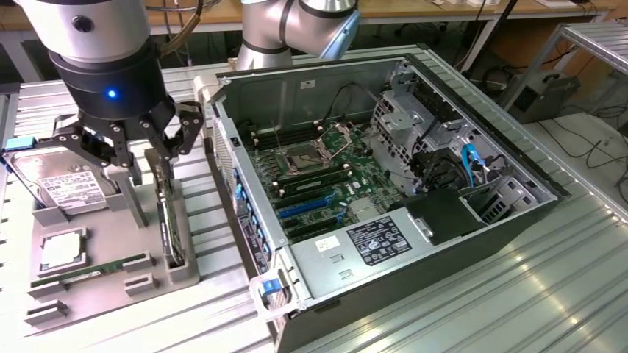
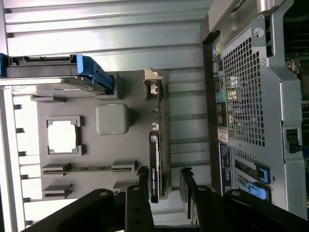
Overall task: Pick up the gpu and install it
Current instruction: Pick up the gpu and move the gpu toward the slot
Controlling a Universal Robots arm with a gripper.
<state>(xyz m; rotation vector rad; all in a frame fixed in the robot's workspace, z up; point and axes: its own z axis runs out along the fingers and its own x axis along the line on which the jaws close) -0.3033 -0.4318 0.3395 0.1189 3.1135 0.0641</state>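
Your jaws stand spread astride the gpu (image 2: 154, 166) upright in the tray (image 2: 96, 150), off-centre between them, so closing could tilt it or lose grip.

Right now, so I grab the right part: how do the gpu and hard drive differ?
The gpu is thin and black; the hard drive is silver, white-labelled. The gpu stands on edge; the hard drive does too. The gripper hangs open over the gpu, not the hard drive. Both rest in the gray tray.
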